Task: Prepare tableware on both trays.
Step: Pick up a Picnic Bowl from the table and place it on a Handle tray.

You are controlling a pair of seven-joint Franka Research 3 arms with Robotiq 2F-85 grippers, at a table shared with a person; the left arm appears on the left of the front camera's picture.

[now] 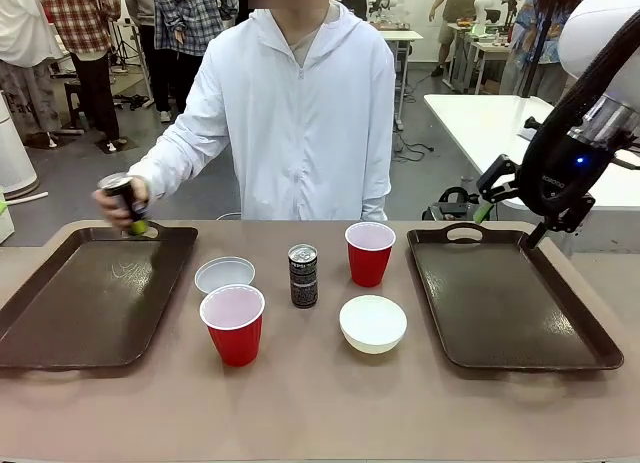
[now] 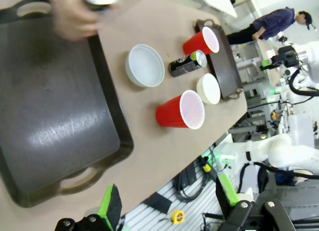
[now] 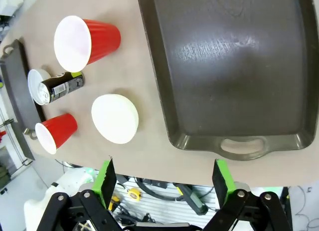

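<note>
The left pincer is seen released, its green-padded fingers spread wide with nothing between them. It is held above the counter edge, just off a loop-handle end of the left tray. The right pincer is likewise released and empty, poised just beyond the handle end of the right tray. In the front view the right arm is bent in from the right, above that tray's far corner. A held can is gripped by the person's hand at the far handle of the left tray, the white-sleeved arm stretched out and down; whether the can touches the rim cannot be told. Between the trays, upright and apart on the counter, are set the standing can, the near red cup, the far red cup, the left white bowl and the right white bowl.
</note>
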